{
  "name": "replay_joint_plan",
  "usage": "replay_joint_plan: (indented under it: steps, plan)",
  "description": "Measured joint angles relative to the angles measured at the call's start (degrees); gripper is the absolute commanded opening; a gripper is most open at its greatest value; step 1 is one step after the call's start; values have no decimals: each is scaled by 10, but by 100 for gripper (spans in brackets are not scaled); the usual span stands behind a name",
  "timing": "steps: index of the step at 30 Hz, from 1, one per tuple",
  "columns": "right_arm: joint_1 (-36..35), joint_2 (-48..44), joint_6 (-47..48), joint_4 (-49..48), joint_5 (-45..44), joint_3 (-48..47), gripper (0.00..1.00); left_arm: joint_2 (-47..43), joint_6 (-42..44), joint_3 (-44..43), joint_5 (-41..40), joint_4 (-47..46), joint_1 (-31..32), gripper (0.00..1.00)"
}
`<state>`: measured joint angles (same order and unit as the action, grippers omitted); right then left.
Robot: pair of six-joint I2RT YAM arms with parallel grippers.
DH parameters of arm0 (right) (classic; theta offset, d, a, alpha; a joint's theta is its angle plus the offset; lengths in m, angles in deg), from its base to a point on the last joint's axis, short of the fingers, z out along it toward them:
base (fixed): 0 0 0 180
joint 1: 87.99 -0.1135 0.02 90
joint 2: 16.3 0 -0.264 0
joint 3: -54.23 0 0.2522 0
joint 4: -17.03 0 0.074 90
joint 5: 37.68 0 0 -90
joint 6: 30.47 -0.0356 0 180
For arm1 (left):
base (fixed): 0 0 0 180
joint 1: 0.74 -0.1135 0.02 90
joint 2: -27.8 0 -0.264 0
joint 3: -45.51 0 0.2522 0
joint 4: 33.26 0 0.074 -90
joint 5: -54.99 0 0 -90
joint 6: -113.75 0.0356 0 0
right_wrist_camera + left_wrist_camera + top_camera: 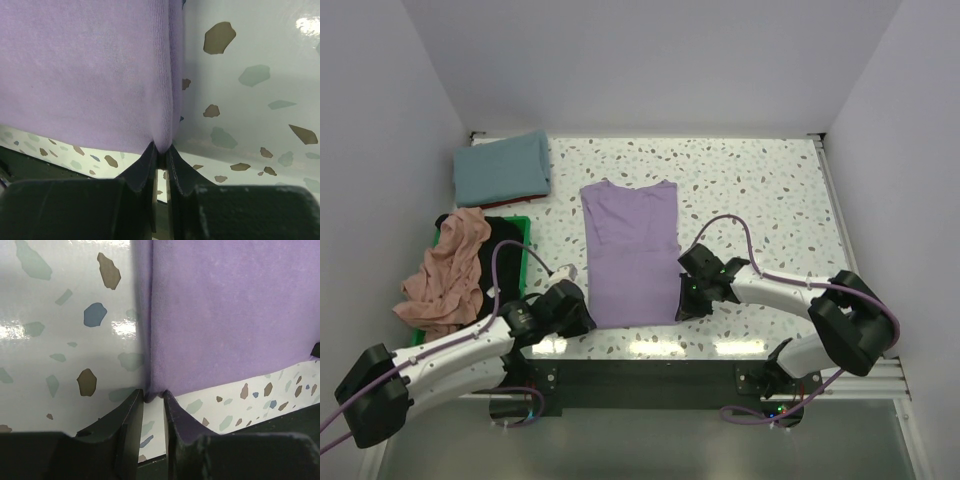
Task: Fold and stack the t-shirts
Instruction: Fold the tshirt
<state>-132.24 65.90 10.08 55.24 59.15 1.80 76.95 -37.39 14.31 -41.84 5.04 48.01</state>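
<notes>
Black fingers of the left end effector [154, 395] fill the bottom of the left wrist view, set narrow, with the near left corner of the lavender shirt [630, 255] caught between their tips. The right end effector [161, 150] is pinched almost closed on the near right corner of the same shirt, the cloth drawn into a small peak where the fingers meet. Seen from above, the lavender shirt lies flat in the middle of the speckled surface [760, 190] as a long narrow shape, its collar end toward 12 o'clock and its hem toward 6 o'clock. The left end effector is at the 7 o'clock corner and the right one at the 5 o'clock corner. Toward 10 o'clock from this shirt, near the far left corner of the surface, a teal shirt [502, 168] lies folded into a neat rectangle, well apart from the lavender one. At 9 o'clock stands a green bin [523, 222] holding a black shirt [503, 248], and a salmon pink shirt [445, 275] is draped, crumpled, over the bin's left side.
</notes>
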Motion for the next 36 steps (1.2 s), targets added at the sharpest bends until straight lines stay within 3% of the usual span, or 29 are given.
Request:
replay_joint_plan:
  steps: [5, 13, 25, 36]
  plan:
    - [0, 0, 0, 0, 0, 0, 10, 7, 2, -1, 0, -1, 0, 25]
    - [0, 0, 2, 4, -1, -3, 5, 31, 8, -4, 6, -21, 0, 0]
    - [-2, -18, 2, 50, -19, -5, 0, -33, 5, -11, 3, 41, 0, 0]
    - [-8, -132, 0, 164, -40, -13, 0, -83, -9, -100, 9, 123, 4, 0]
